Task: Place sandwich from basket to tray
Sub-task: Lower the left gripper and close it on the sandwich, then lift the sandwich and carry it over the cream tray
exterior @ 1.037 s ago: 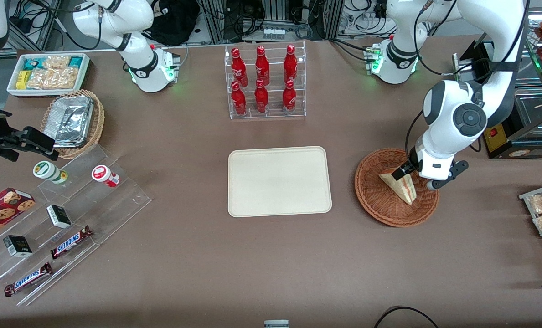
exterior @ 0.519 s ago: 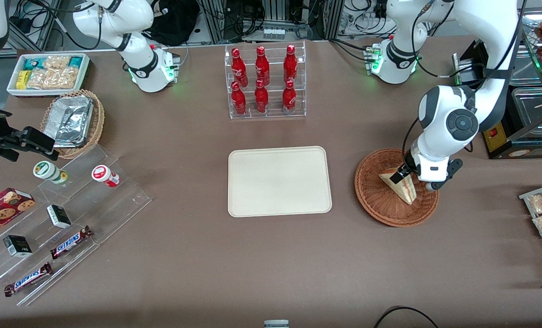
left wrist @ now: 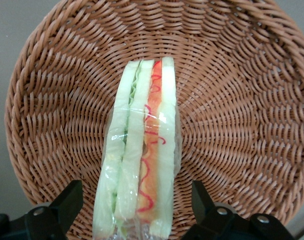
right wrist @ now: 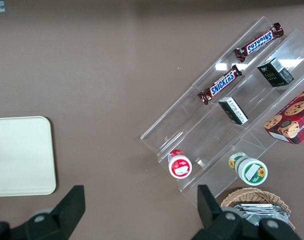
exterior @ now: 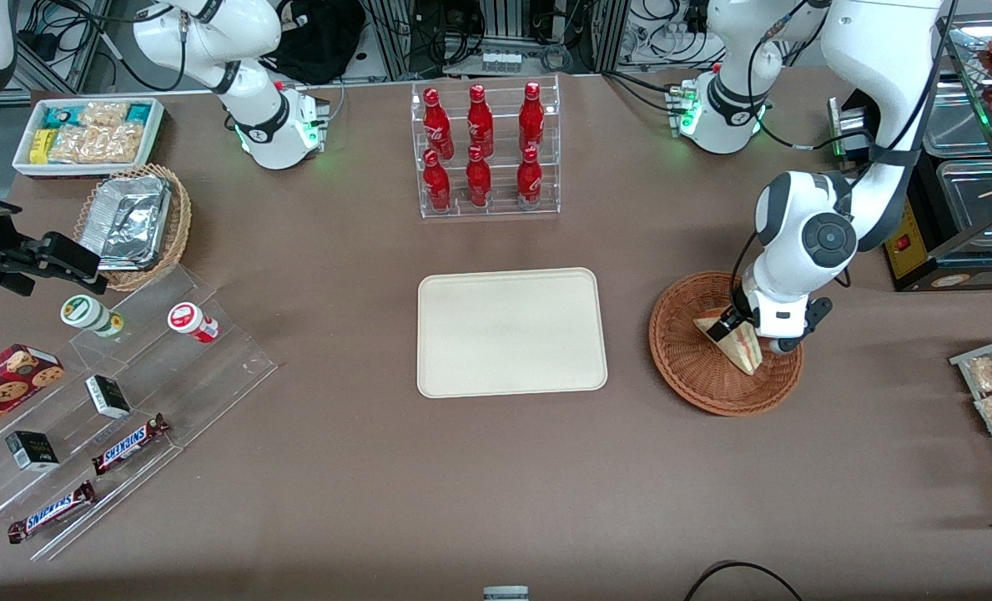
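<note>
Sandwich [left wrist: 142,150] lies in basket [left wrist: 231,100], open claw [left wrist: 137,210] straddling it.

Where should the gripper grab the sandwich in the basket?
Across the two flat bread faces, coming from above. The sandwich stands on edge in the basket, filling stripe up, and the open gripper already straddles it, one finger beside each face.

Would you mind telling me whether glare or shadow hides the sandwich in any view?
Left wrist view: the sandwich is evenly lit, with small glints on its wrap; the open gripper straddles it, fingers apart from it. Front view: the arm hides part of the sandwich and shades the basket; the tray is evenly lit.
</note>
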